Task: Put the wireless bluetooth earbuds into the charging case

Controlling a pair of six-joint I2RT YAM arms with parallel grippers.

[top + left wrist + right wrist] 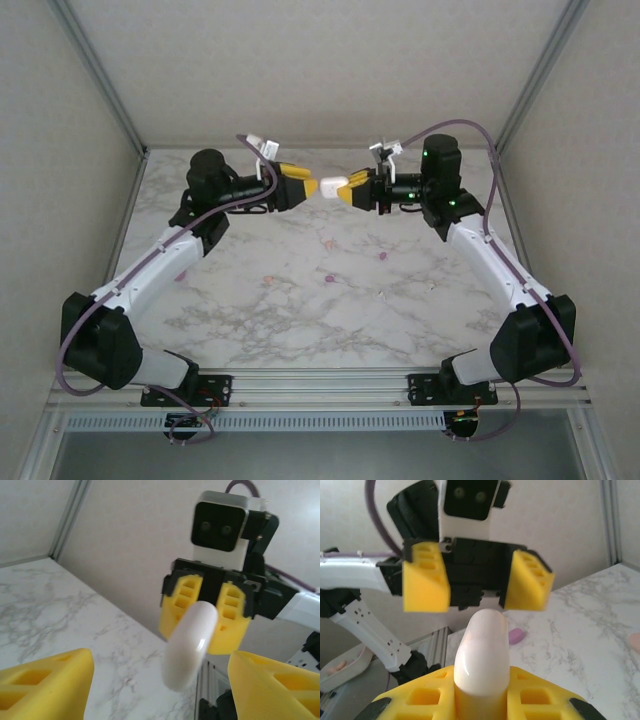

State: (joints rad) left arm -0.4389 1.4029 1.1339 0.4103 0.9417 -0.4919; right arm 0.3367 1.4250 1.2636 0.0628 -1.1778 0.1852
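My right gripper (345, 188) is shut on a white oval charging case (331, 183) and holds it in the air over the far middle of the table. In the right wrist view the case (482, 645) stands up out of the right gripper (481, 680). My left gripper (312, 187) faces it, open, with its fingertips just short of the case's free end. The left wrist view shows the case (190, 645) in line with the gap of the left gripper (161, 665), touching neither finger. Tiny earbuds lie on the marble: a pink one (270, 281) and purple ones (329, 279) (381, 256).
The marble table (300, 330) is walled at the back and both sides. A further small pink piece (181, 275) lies beside the left arm. Below the raised case, a small purple piece (516, 636) and a pink one (635, 642) rest on the table.
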